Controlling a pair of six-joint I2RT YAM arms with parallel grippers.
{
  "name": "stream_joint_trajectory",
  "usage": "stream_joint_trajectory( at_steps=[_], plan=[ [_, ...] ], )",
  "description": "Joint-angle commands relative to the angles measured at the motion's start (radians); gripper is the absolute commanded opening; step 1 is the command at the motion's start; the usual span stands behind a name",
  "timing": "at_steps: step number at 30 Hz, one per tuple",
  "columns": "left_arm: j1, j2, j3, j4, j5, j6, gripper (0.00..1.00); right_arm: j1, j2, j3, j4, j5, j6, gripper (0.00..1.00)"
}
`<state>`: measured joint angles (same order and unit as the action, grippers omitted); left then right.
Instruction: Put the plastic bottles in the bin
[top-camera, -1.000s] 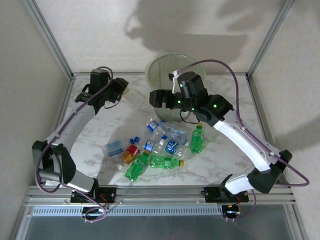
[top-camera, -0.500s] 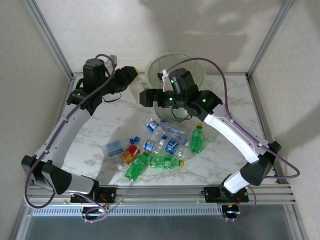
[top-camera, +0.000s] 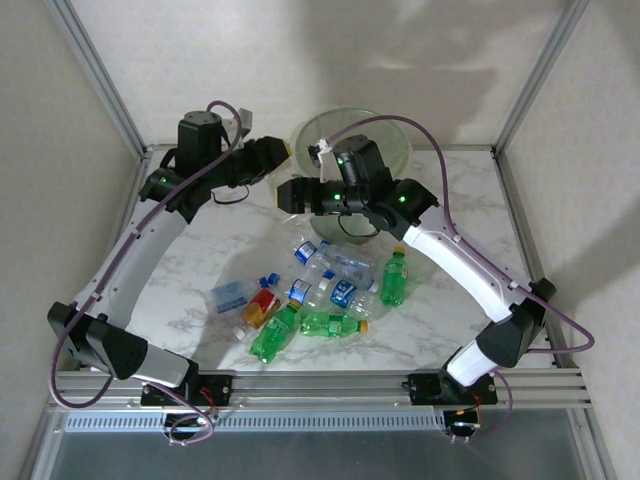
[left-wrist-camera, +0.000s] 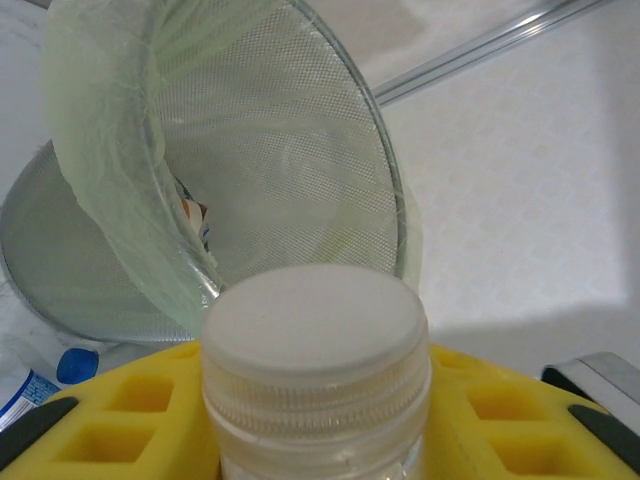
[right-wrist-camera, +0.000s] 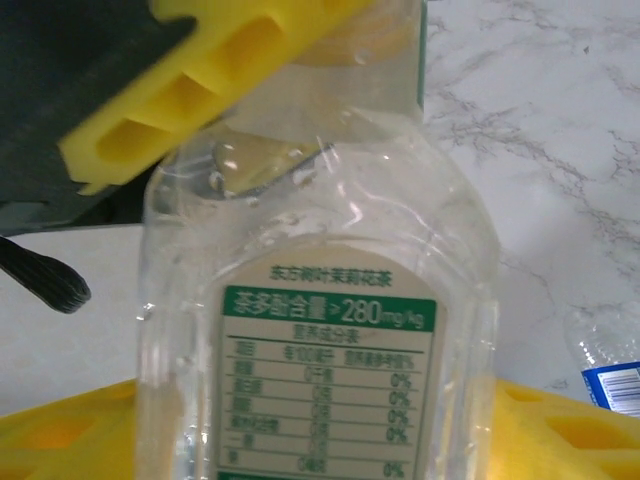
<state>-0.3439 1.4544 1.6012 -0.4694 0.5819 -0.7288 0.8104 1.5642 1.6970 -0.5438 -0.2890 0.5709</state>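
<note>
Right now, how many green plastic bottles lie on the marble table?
3. One green plastic bottle lies farthest right; a second green bottle and a third green bottle lie side by side nearer the front edge. More may be hidden inside the translucent round bin.

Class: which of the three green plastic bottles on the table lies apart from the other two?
The green plastic bottle on the pile's right; the other two lie together at its near edge.

At your left gripper (left-wrist-camera: 315, 445) the bottle (left-wrist-camera: 315, 340) is cut off just below its cap. At your right gripper (right-wrist-camera: 320, 450) its base runs off frame, and you can't tell whether the jaws press it.
</note>
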Motion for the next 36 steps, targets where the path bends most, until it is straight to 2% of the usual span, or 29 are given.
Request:
stream_joint_trajectory(
  at_steps=[1,5,6,7,9,11,12,13,18,23,27,31,36],
  plan=[
    [-0.009,-0.001,0.022,0.014,0.031,0.011,0.24,0.002,-0.027,-0.008,0.028,0.007,0.001,0.65],
    [-0.018,0.010,0.025,0.045,0.033,-0.013,0.26,0.001,-0.042,-0.046,0.056,0.003,0.018,0.58],
    [-0.020,0.010,0.025,0.053,0.031,-0.018,0.30,0.002,-0.047,-0.053,0.060,0.004,0.022,0.57],
    [-0.024,0.009,0.023,0.060,0.032,-0.022,0.36,0.002,-0.050,-0.057,0.064,0.003,0.024,0.57],
    [-0.027,0.002,0.016,0.069,0.013,-0.028,0.58,0.002,-0.060,-0.060,0.067,0.005,0.026,0.56],
    [-0.026,-0.008,0.010,0.072,-0.009,-0.026,0.74,0.003,-0.071,-0.058,0.067,0.017,0.024,0.56],
    [-0.027,-0.014,0.010,0.067,-0.030,-0.023,0.97,0.002,-0.079,-0.056,0.066,0.034,0.024,0.56],
    [-0.025,-0.023,0.011,0.062,-0.052,-0.020,0.99,0.001,-0.085,-0.052,0.064,0.055,0.026,0.55],
    [-0.021,-0.099,-0.014,0.070,-0.182,-0.011,1.00,-0.069,-0.097,-0.003,0.050,0.130,0.066,0.54],
    [-0.022,-0.158,-0.035,0.042,-0.290,0.033,1.00,-0.226,-0.067,0.057,0.045,0.105,0.128,0.52],
    [-0.021,-0.204,-0.074,0.037,-0.318,0.048,0.99,-0.306,-0.010,0.110,0.037,0.091,0.138,0.52],
    [-0.020,-0.233,-0.106,0.027,-0.345,0.055,1.00,-0.345,0.082,0.185,0.004,0.057,0.132,0.51],
    [-0.020,-0.249,-0.130,0.007,-0.372,0.055,0.99,-0.350,0.172,0.235,-0.016,0.076,0.124,0.51]
  ],
)
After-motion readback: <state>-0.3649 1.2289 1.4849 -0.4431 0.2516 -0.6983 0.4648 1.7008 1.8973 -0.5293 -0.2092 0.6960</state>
